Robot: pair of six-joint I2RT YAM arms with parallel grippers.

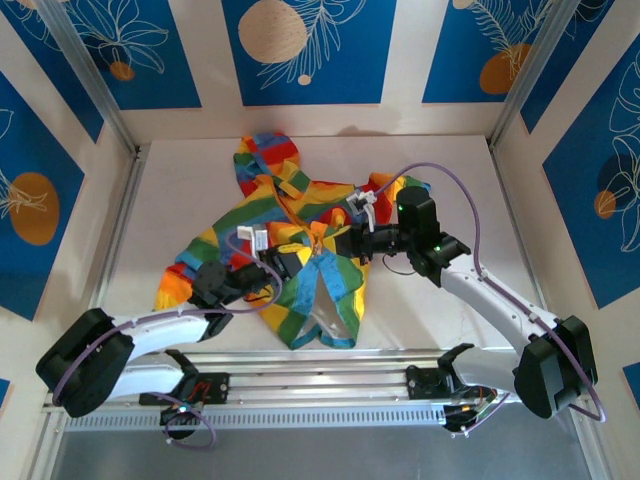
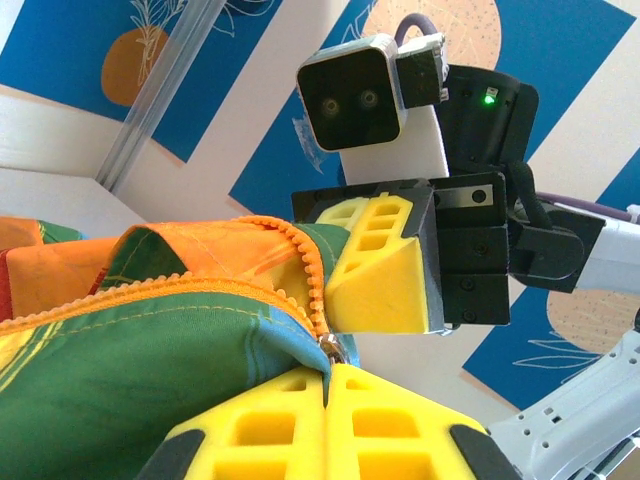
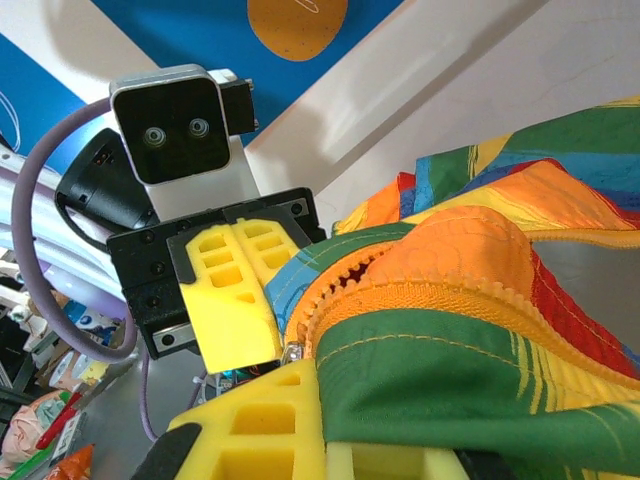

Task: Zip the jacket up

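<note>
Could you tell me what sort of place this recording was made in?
Probably a lab robot test cell: a white table fenced by aluminium posts, printed blue wall panels, and a left arm and right arm bolted to a base rail.

Rainbow-striped hooded jacket lies face up, front unzipped.

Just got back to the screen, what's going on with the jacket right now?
Both grippers are clamped on the striped jacket at mid-front, facing each other. The left gripper is shut on the fabric right at the orange zipper, with a small metal piece, likely the slider, at its fingertips. The right gripper pinches the fabric just opposite. The tooth rows stand apart and the front gapes toward the hem, so it is not zipped yet.
</note>
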